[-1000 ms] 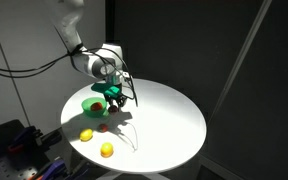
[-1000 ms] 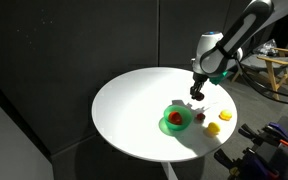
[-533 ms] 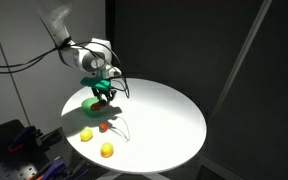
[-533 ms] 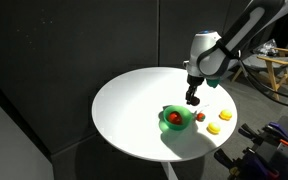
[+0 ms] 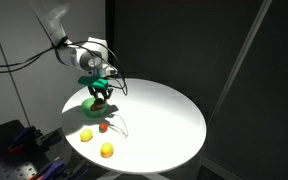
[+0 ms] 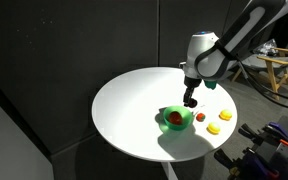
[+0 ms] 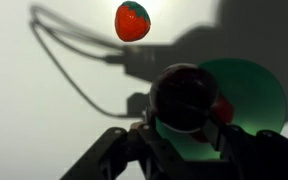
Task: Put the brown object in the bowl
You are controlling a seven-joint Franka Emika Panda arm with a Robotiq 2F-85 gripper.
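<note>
White table (image 5: 164,120), brown object (image 7: 184,97) near bowl (image 7: 254,95)

One green bowl (image 7: 259,85), one brown object (image 7: 184,95), two yellow balls (image 5: 86,135), two red pieces (image 7: 132,21), one white table (image 5: 164,110).

- Both exterior views are dim: black surroundings, with only the white table (image 5: 159,110) (image 6: 134,105) brightly lit.
- In the wrist view the tabletop glares pale, and hard dark shadows fall beyond the gripper (image 7: 184,128), itself blurred and underlit.

Lab-like setup: black backdrop (image 6: 44,50) behind white round table (image 6: 129,100).
</note>
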